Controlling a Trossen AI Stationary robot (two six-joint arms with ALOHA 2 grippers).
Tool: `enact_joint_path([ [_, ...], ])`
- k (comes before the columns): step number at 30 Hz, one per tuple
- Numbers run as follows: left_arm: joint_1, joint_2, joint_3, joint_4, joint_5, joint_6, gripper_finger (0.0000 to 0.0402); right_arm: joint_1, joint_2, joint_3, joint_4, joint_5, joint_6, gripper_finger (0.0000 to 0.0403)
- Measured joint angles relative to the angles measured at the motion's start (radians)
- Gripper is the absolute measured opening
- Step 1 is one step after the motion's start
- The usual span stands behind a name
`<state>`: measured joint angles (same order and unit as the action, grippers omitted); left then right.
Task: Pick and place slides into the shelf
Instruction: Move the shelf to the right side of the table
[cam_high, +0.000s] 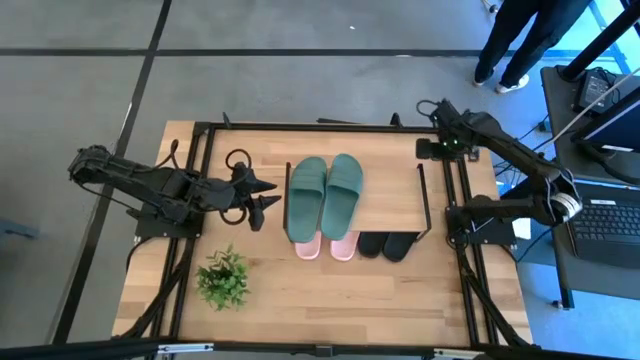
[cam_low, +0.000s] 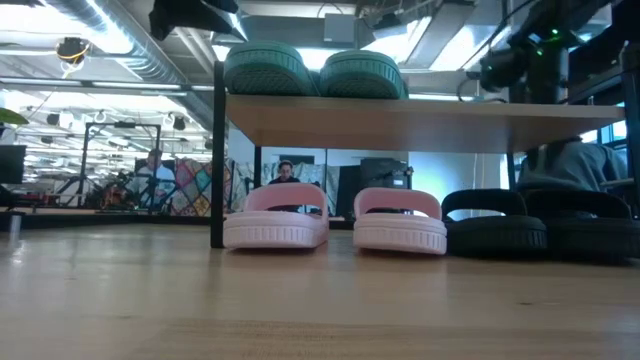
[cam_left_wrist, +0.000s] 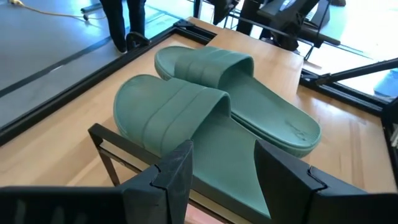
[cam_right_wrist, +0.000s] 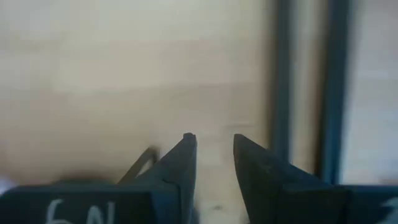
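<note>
Two dull green slides (cam_high: 325, 193) lie side by side on the shelf's light top board (cam_high: 392, 205), soles down; they also show in the left wrist view (cam_left_wrist: 217, 118) and the low view (cam_low: 315, 72). Under the board the pink pair (cam_low: 335, 222) and the black pair (cam_low: 540, 225) stand on the table, their ends sticking out toward the near edge (cam_high: 325, 247) (cam_high: 388, 245). My left gripper (cam_high: 266, 195) hangs open just left of the shelf, fingers (cam_left_wrist: 180, 168) pointing at the green slides and touching nothing. My right gripper (cam_right_wrist: 214, 149) is open over the table's far right corner.
A small green potted plant (cam_high: 224, 277) stands near the table's near left. Black frame rails (cam_high: 200, 200) run along both table sides. The shelf's thin black legs (cam_low: 217, 160) reach the tabletop. A person's legs (cam_high: 520, 45) show on the floor beyond the far right corner.
</note>
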<state>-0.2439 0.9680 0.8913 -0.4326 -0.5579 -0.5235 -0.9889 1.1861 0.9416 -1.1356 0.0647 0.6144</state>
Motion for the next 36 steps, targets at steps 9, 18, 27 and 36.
enact_joint_path([
  [9, 0.027, 0.0, 0.0, 0.0, 0.024, 0.026, 0.0162, -0.011, -0.057, -0.144, 0.083, 0.127, 0.394, 0.0108],
  [18, 0.048, 0.0, 0.0, 0.0, 0.054, 0.037, 0.0162, -0.011, -0.057, -0.182, 0.12, 0.075, 0.853, 0.0108],
  [27, 0.048, 0.0, 0.0, 0.0, 0.055, 0.038, 0.0162, -0.011, -0.057, -0.206, -0.011, 0.046, 1.084, 0.0108],
  [36, 0.048, 0.0, 0.0, -0.001, 0.055, 0.038, 0.0162, -0.009, -0.057, -0.421, 0.208, -0.111, 1.162, 0.0108],
])
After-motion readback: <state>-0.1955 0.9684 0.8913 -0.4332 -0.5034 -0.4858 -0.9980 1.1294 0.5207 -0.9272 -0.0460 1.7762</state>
